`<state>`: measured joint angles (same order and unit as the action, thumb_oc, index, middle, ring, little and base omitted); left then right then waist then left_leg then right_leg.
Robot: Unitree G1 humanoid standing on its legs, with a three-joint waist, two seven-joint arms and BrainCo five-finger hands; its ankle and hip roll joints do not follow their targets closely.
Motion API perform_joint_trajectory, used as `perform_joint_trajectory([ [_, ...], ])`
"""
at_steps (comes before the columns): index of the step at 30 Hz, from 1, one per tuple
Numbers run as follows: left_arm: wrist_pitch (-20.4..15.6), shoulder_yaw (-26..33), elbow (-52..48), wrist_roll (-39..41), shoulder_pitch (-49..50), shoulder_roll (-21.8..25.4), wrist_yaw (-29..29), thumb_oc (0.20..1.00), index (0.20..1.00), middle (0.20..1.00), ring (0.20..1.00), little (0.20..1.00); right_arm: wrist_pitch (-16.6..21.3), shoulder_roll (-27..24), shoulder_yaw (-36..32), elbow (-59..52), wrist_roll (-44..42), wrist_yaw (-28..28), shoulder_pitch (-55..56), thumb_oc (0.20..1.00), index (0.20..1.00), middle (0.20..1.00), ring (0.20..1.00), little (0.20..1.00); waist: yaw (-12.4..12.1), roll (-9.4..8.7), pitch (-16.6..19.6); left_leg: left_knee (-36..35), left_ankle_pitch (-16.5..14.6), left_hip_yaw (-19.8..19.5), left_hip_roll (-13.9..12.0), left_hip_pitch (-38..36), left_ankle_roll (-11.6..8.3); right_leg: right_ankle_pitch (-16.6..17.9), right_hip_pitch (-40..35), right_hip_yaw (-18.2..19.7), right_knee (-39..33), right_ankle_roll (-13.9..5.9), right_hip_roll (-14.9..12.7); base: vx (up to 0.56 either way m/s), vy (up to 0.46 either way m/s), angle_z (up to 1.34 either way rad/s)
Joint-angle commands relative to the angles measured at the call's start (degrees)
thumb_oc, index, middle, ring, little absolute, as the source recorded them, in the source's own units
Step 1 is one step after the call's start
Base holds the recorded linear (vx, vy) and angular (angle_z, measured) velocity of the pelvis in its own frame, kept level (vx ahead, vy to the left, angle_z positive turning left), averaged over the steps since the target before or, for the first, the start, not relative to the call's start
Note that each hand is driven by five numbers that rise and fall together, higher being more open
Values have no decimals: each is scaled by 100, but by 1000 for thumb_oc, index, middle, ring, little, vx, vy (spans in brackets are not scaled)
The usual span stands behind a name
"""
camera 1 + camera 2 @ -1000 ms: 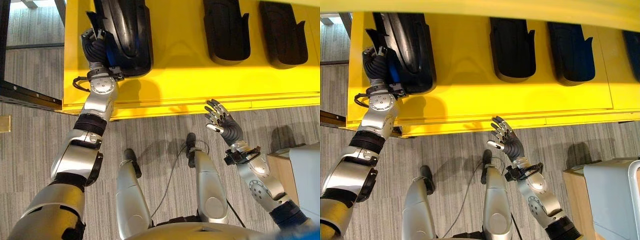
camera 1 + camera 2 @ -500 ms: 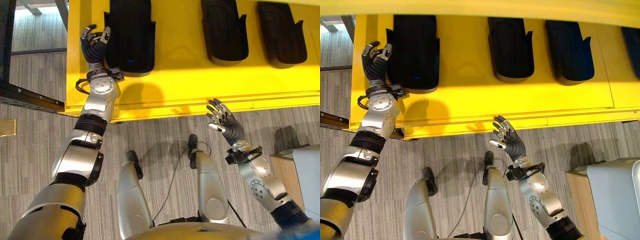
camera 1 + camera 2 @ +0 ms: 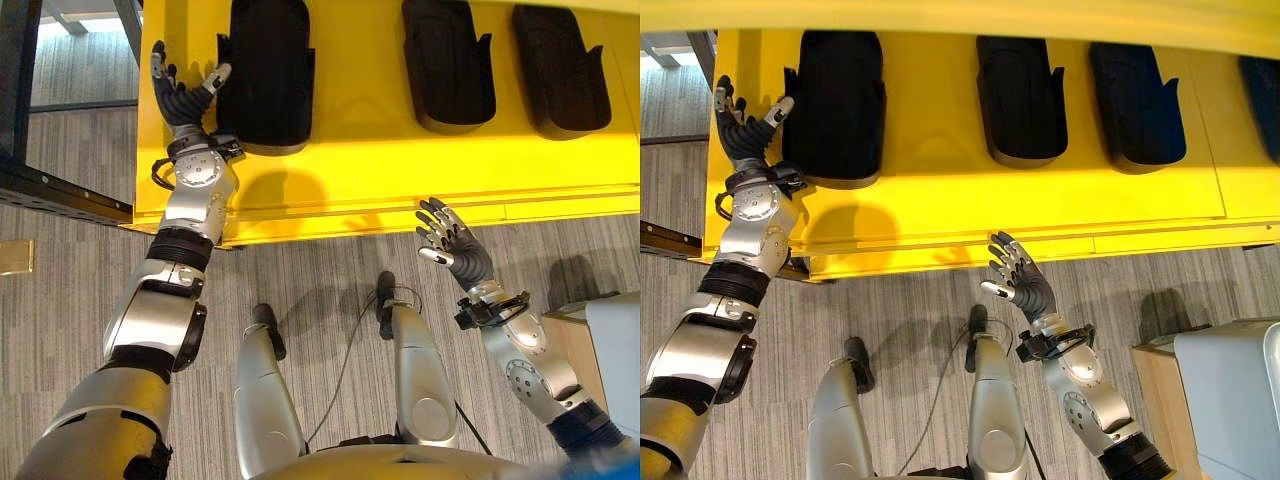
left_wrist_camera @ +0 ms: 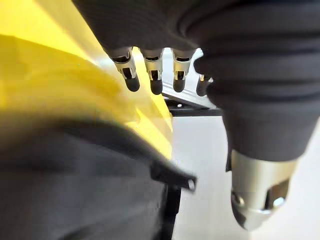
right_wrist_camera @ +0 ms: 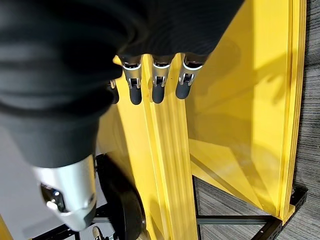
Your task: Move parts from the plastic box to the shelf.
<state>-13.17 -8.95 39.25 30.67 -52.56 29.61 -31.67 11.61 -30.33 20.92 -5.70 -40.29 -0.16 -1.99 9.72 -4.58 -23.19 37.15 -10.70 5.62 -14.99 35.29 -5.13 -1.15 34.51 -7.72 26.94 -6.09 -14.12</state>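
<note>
Left robot hand [image 3: 180, 95] spread beside leftmost part [image 3: 265, 75], shelf [image 3: 350, 160] corner

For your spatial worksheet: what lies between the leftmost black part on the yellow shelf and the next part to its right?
Only bare yellow shelf separates the leftmost part from the next part, seen in both eye views.

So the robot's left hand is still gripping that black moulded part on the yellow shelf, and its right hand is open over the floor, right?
Not quite. In the left eye view the left hand is open, fingers spread beside the black moulded plastic part, which lies on the yellow shelf. The right hand is indeed open over the floor.
</note>
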Motion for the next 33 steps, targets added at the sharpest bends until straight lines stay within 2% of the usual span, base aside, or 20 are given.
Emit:
perform_joint_trajectory([
  [1, -467, 247, -480, -17, 298, 91, -78, 1000, 1000, 1000, 1000, 1000, 210, -112, -137, -388, -85, 49, 143, 1000, 1000, 1000, 1000, 1000, -88, -6, 318, -324, 359, -262, -297, 76, -314, -306, -426, 176, 237, -311, -433, 0, 0, 0],
  [3, -512, 339, -855, -133, 525, 90, -101, 1000, 1000, 1000, 1000, 1000, 212, -94, -162, -402, -65, 50, 158, 1000, 1000, 1000, 1000, 1000, -120, -2, 326, -358, 364, -264, -293, 32, -313, -311, -463, 180, 239, -306, -432, -36, -1, 0],
  [4, -545, 391, -1032, -169, 612, 98, -116, 1000, 1000, 1000, 1000, 1000, 226, -95, -201, -433, -53, 42, 148, 1000, 1000, 1000, 1000, 1000, -128, -14, 320, -417, 530, -244, -265, 85, -259, -168, -418, 162, 177, -260, -452, -75, -4, 0],
  [7, -598, 554, -1687, -492, 1015, 142, -156, 1000, 1000, 1000, 1000, 1000, 251, -67, -304, -455, -46, 50, 164, 1000, 1000, 1000, 1000, 1000, -183, -6, 322, -453, 537, -256, -256, 51, -259, -182, -466, 155, 169, -255, -457, -25, -1, 0],
  [9, -632, 783, -2407, -995, 1476, 228, -198, 1000, 1000, 1000, 1000, 1000, 295, -35, -435, -473, -18, 79, 216, 1000, 1000, 1000, 1000, 1000, -246, 0, 317, -501, 541, -271, -245, -3, -261, -192, -540, 130, 140, -255, -464, 13, -9, 2],
  [11, -593, 864, -2655, -1221, 1654, 235, -239, 1000, 1000, 1000, 1000, 1000, 297, -38, -466, -474, -15, 94, 238, 1000, 1000, 1000, 1000, 1000, -261, 5, 314, -514, 543, -270, -244, -26, -263, -192, -562, 129, 134, -255, -466, 0, 0, 0],
  [12, -549, 980, -3133, -1712, 2018, 361, -165, 1000, 1000, 1000, 1000, 1000, 327, -31, -564, -480, -23, 107, 245, 1000, 1000, 1000, 1000, 1000, -308, 13, 289, -551, 551, -264, -251, -61, -268, -190, -603, 100, 106, -252, -473, 0, 0, 0],
  [13, -537, 990, -3154, -1720, 2036, 357, -167, 1000, 1000, 1000, 1000, 1000, 327, -33, -559, -480, -23, 107, 247, 1000, 1000, 1000, 1000, 1000, -304, 13, 292, -552, 551, -263, -251, -65, -269, -190, -606, 100, 105, -252, -473, 0, 0, 0],
  [14, -469, 1114, -3457, -2147, 2322, 440, -187, 1000, 1000, 1000, 1000, 1000, 350, -32, -632, -499, -32, 139, 269, 1000, 1000, 1000, 1000, 1000, -342, 17, 280, -581, 550, -254, -246, -94, -269, -189, -638, 93, 80, -253, -474, 4, -6, 3],
  [18, -300, 1470, -4383, -3473, 3638, 970, 308, 1000, 1000, 1000, 1000, 1000, 350, -24, -965, -539, -70, 303, 416, 1000, 1000, 1000, 1000, 1000, -481, 46, 204, -629, 546, -250, -238, -184, -251, -218, -745, 82, 76, -257, -507, 2, -2, 1],
  [20, -241, 1513, -4477, -3698, 3839, 1039, 369, 1000, 1000, 1000, 1000, 1000, 336, -34, -980, -541, -63, 341, 438, 1000, 1000, 1000, 1000, 1000, -492, 46, 196, -633, 546, -254, -228, -202, -248, -223, -763, 79, 80, -258, -512, 1, -5, 2],
  [21, -202, 1614, -4603, -4184, 4131, 1255, 447, 1000, 1000, 1000, 1000, 1000, 335, -64, -1067, -560, -52, 400, 471, 1000, 1000, 1000, 1000, 1000, -525, 49, 173, -633, 544, -262, -222, -223, -251, -226, -809, 72, 71, -263, -524, 2, -4, 5],
  [22, -198, 1622, -4614, -4190, 4146, 1254, 447, 1000, 1000, 1000, 1000, 1000, 334, -62, -1061, -561, -52, 401, 473, 1000, 1000, 1000, 1000, 1000, -521, 46, 172, -635, 544, -262, -221, -228, -251, -226, -815, 71, 69, -263, -525, 1, -7, 7],
  [24, -119, 1713, -4819, -4828, 4509, 1581, 679, 1000, 1000, 1000, 1000, 1000, 310, -95, -1184, -565, -24, 460, 509, 1000, 1000, 1000, 1000, 1000, -559, 51, 135, -658, 551, -265, -211, -255, -248, -226, -865, 39, 42, -277, -540, -4, -5, 7],
  [28, -96, 1771, -4936, -5035, 4765, 1856, 896, 1000, 1000, 1000, 1000, 1000, 282, -121, -1235, -575, -40, 495, 539, 1000, 1000, 1000, 1000, 1000, -561, 52, 103, -670, 561, -286, -197, -265, -238, -229, -885, 35, 38, -281, -548, -6, -3, 5],
  [29, -83, 1809, -5103, -5041, 4887, 2073, 1174, 1000, 1000, 1000, 1000, 1000, 244, -168, -1317, -596, -29, 509, 583, 1000, 1000, 1000, 1000, 1000, -568, 66, 80, -662, 568, -284, -196, -261, -234, -230, -887, 27, 47, -289, -547, -6, 0, 5],
  [31, -94, 1848, -5233, -5131, 5006, 2256, 1366, 1000, 1000, 1000, 1000, 1000, 193, -176, -1336, -622, -28, 558, 623, 1000, 1000, 1000, 1000, 1000, -567, 71, 65, -656, 569, -278, -192, -269, -235, -233, -894, 32, 48, -290, -550, 0, 3, 4],
  [33, -116, 1884, -5278, -5112, 5087, 2304, 1449, 1000, 1000, 1000, 1000, 1000, 176, -179, -1357, -636, -20, 585, 648, 1000, 1000, 1000, 1000, 1000, -568, 70, 59, -650, 567, -276, -195, -272, -234, -235, -887, 41, 56, -290, -550, 1, 3, 2],
])
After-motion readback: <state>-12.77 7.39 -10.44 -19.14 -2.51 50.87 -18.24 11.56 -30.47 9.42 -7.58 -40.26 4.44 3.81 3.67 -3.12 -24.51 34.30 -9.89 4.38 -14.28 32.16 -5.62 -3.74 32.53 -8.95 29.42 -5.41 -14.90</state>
